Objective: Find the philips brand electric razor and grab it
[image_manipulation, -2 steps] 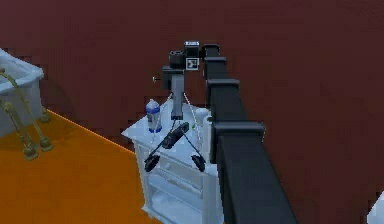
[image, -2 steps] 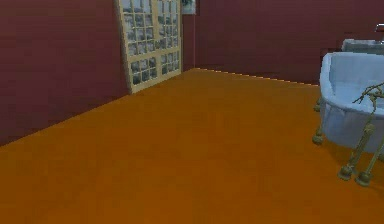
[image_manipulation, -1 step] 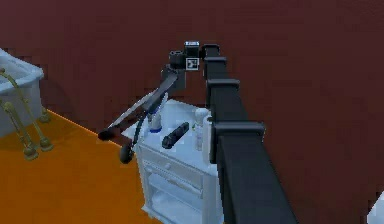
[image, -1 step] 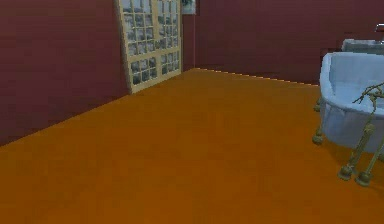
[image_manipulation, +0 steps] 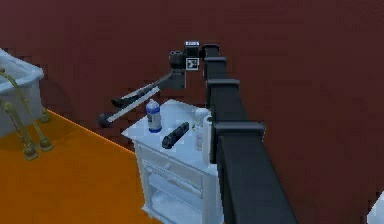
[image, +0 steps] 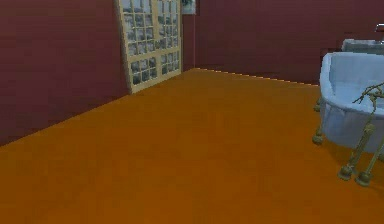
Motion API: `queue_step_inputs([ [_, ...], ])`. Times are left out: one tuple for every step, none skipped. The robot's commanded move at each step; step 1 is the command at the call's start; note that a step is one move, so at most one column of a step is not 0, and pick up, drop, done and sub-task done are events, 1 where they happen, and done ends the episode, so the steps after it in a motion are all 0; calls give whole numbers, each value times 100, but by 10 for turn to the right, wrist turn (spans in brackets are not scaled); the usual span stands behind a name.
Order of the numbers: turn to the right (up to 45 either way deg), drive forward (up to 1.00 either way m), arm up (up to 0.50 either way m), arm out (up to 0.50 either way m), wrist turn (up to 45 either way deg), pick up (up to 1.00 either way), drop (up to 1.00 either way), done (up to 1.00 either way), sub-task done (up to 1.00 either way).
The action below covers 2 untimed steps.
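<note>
A dark, slim, elongated razor (image_manipulation: 176,134) lies flat on a small white desk with drawers (image_manipulation: 180,185). In the arm side view its long axis runs diagonally, from lower left to upper right. The room has a smooth orange floor (image: 190,150), dark red walls (image: 60,50), a white many-paned door (image: 152,40) and a white bathtub on brass legs (image: 350,85). The razor sits below and right of the hand (image_manipulation: 110,112), between a blue-and-white bottle (image_manipulation: 153,116) and the dark square arm (image_manipulation: 235,130). The hand's fingers are apart, and it holds nothing.
</note>
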Motion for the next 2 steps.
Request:
queue_step_inputs([
  [0,0,0,0,450,0,0,0,0],
  [0,0,0,0,210,0,0,0,0],
])
